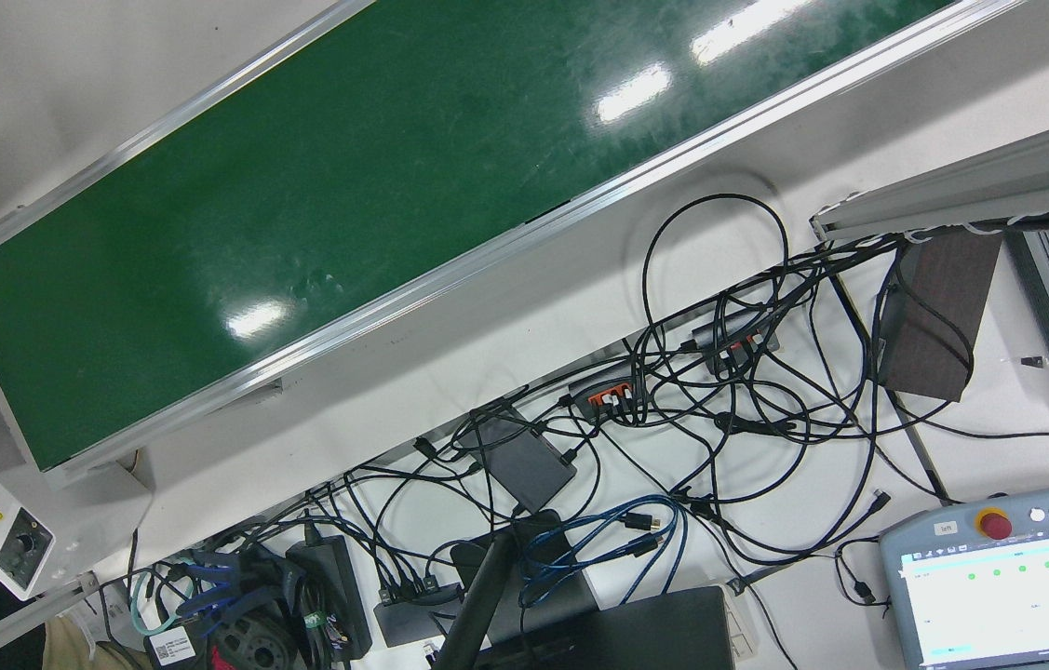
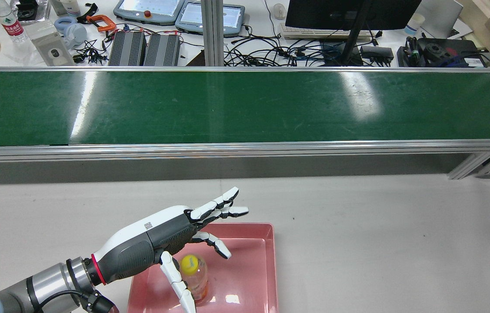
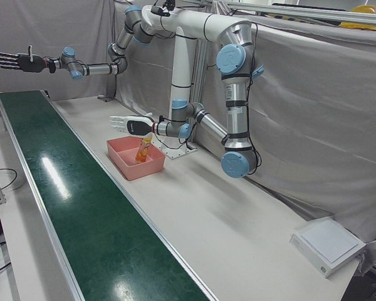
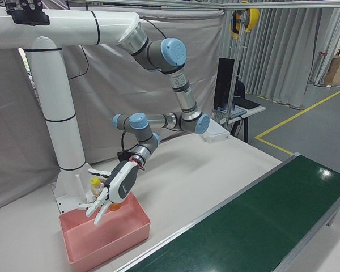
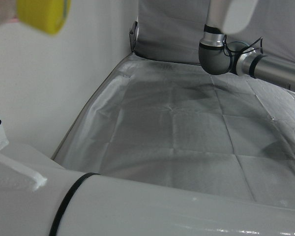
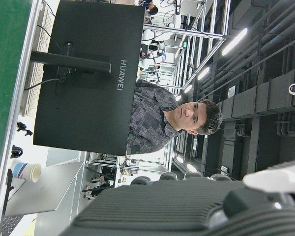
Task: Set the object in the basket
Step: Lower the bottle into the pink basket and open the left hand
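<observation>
A pink basket sits on the white table near the arms' pedestal; it also shows in the left-front view and the right-front view. Inside it stands a clear bottle of orange liquid with a yellow cap. My left hand is around the bottle's upper part, open, fingers spread and pointing toward the belt, thumb in front of the bottle. In the left-front view this left hand is at the bottle's upper part. My right hand is stretched out flat and open, high over the belt's far end.
A long green conveyor belt with aluminium rails runs across the table beyond the basket. Behind it a desk holds cables, a monitor and teach pendants. A white box lies at the table's far corner. A person shows in the right hand view.
</observation>
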